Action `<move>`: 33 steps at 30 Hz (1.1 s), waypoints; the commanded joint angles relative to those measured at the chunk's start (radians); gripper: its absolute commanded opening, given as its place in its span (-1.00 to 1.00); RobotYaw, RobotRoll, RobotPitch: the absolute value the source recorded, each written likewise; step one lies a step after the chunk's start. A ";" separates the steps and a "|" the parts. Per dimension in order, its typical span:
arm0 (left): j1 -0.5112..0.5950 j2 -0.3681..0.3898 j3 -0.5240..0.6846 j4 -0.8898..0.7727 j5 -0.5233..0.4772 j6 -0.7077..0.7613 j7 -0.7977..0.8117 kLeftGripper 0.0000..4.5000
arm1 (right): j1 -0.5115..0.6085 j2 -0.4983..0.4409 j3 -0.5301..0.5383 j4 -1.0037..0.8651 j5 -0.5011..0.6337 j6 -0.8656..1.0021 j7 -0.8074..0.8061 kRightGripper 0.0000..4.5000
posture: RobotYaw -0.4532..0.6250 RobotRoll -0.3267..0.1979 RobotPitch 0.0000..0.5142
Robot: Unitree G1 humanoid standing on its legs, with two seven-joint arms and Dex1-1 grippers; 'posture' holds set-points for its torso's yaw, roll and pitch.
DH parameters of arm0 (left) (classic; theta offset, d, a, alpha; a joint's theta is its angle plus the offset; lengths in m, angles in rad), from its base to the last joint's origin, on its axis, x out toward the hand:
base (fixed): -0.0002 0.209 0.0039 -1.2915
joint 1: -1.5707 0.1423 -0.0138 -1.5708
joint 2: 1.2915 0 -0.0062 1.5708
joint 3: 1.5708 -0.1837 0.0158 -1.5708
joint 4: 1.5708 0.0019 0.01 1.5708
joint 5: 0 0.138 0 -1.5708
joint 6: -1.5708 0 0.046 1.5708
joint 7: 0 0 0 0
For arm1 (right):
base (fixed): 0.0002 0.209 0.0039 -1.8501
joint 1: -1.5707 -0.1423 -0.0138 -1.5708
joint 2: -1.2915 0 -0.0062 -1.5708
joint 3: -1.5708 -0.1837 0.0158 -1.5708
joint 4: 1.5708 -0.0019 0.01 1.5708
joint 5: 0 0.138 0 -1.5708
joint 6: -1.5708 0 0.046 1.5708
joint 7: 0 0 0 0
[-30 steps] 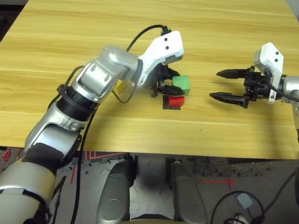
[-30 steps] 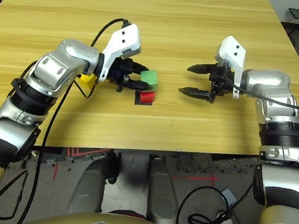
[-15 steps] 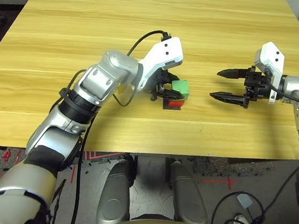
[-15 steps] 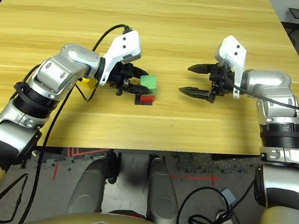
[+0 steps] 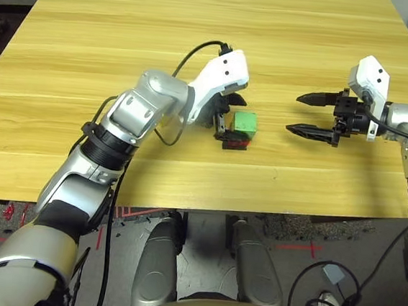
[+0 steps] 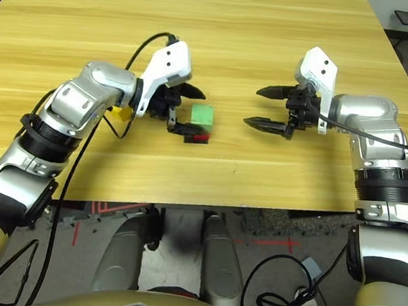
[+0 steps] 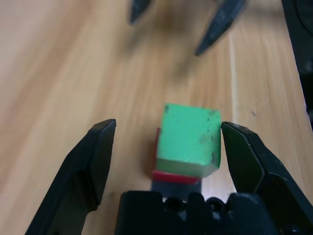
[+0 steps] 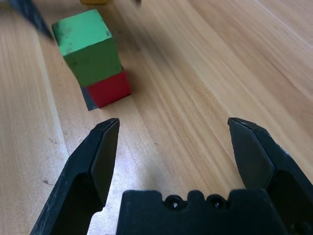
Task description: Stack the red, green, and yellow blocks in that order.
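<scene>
The green block (image 5: 245,122) sits on top of the red block (image 5: 238,141), a little askew; the red block rests on a flat black patch (image 8: 90,101). My left gripper (image 5: 228,115) is open, with a finger on each side of the green block (image 7: 190,141), slightly apart from it. The yellow block (image 6: 124,113) lies on the table to the left of the stack, mostly hidden behind my left forearm. To the right of the stack my right gripper (image 5: 293,114) hovers open with nothing in it, pointing at the stack (image 8: 92,54).
The wooden table (image 5: 223,25) stretches bare behind the stack and between the stack and my right gripper. A black cable (image 5: 193,51) loops over my left wrist. The table's front edge (image 5: 256,210) runs close below both arms.
My left gripper has lowered the green block onto the red block and opened, letting it go. The right arm has not moved.
</scene>
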 commanded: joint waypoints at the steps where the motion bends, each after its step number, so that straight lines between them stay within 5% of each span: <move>1: 0.022 0.102 0.088 -0.124 -0.050 0.147 0.015 0.98 | -0.015 -0.014 -0.009 0.029 0.006 -0.018 0.017 1.00 | -0.07 0.32 0.03; 5: 0.127 0.239 0.189 -0.244 -0.071 0.290 0.078 0.98 | -0.047 -0.002 0.004 0.081 -0.007 -0.041 0.032 1.00 | 0.02 0.32 -0.01; 9: 0.215 0.268 0.262 -0.277 -0.048 0.363 0.201 0.98 | -0.090 0.020 0.019 0.136 -0.021 -0.064 0.037 1.00 | 0.07 0.30 -0.02; 17: 0.277 0.185 0.279 -0.256 -0.014 0.411 0.409 0.98 | -0.148 0.046 0.038 0.201 -0.038 -0.095 0.053 1.00 | 0.09 0.26 -0.03; 33: 0.341 0.131 0.160 -0.182 -0.002 0.331 0.461 0.98 | -0.108 0.036 0.023 0.145 -0.020 -0.064 0.043 1.00 | 0.01 0.26 0.00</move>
